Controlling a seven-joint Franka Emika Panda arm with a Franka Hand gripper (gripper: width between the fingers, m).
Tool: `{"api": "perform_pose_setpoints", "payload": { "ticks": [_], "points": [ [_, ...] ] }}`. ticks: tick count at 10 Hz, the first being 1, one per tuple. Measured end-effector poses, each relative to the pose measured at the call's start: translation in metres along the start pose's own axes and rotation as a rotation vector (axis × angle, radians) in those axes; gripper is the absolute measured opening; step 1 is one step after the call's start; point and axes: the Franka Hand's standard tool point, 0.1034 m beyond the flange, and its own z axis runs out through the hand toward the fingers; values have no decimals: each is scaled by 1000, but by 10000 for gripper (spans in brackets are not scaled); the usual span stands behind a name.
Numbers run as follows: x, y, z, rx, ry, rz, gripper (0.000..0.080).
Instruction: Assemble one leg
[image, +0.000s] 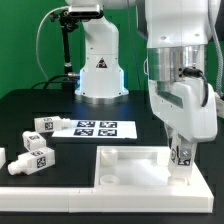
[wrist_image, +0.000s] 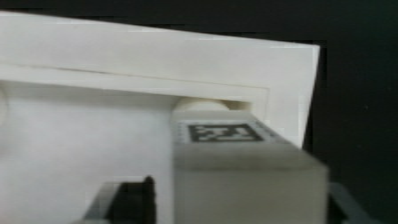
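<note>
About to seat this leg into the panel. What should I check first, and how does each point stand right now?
1. Leg gripped by the tool: ok, upright between the fingers.
2. Leg over the panel corner: ok.
3. Corner hole in sight: ok, partly hidden behind the leg in the wrist view.
4. Leg end lined up with that hole: cannot tell.
5. Spare legs out of the way: ok, they lie apart toward the exterior view's left.
6. Marker board uncovered: ok.
</note>
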Motion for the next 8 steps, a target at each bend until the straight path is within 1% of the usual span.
{"api": "perform_pose_setpoints", "payload": {
  "ticks": [1, 2, 3, 4, 7, 8],
  "points": [
    [-1, -3, -3, -17, 17, -224, 560],
    [-1, -5, -5, -21, 30, -426, 631],
    [-6, -5, -5, -31, 41, -558, 631],
    [-13, -5, -5, -33, 42, -574, 646],
    [-10, -4, -4, -41, 40, -817, 649],
    [-5, -5, -4, -49, 51, -1011, 649]
  ]
}}
